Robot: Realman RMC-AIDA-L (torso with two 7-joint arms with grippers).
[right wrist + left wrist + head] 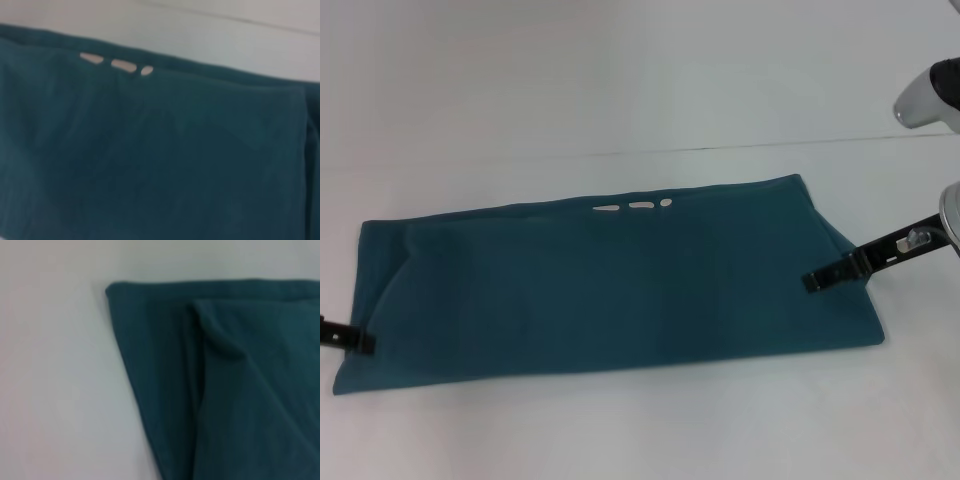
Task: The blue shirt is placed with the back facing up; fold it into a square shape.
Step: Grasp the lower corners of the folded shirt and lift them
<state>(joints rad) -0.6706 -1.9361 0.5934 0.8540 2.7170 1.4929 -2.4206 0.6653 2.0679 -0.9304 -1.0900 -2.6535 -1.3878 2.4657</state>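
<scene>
The blue shirt (610, 285) lies flat on the white table as a long folded band running left to right. Three small white marks (638, 207) peek out along its far edge. My left gripper (360, 340) sits low at the band's left end, just over its edge. At the right end my right gripper (815, 280) reaches in just over the cloth's edge. The left wrist view shows a corner of the blue shirt (220, 390) with a folded layer lying on top. In the right wrist view the blue shirt (160, 160) fills most of the picture, with the white marks (122, 65) near its edge.
The white table (620, 80) stretches around the shirt on all sides, with a thin seam line (740, 145) behind it. A white and dark part of the right arm (930, 95) hangs at the upper right.
</scene>
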